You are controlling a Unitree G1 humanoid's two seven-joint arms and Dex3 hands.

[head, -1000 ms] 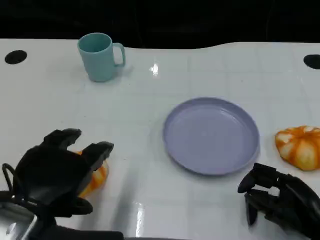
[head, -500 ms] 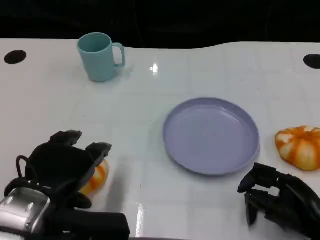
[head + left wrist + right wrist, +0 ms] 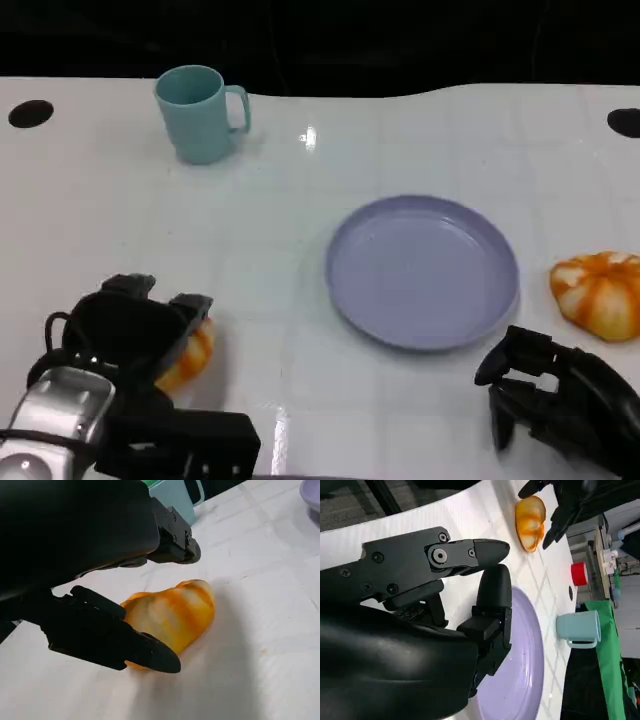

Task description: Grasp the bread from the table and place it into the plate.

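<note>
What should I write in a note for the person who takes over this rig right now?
Left hand: over the bread at the near left of the table, fingers on both sides of it, not lifted; whether the grip has closed cannot be told.
Right hand: near the plate, fingers curled, holding nothing.
Plate: holds nothing yet.
A second bread lies right of the plate.
Done: reach to the bread.
Left: close the grip, lift, carry to the plate, release.
</note>
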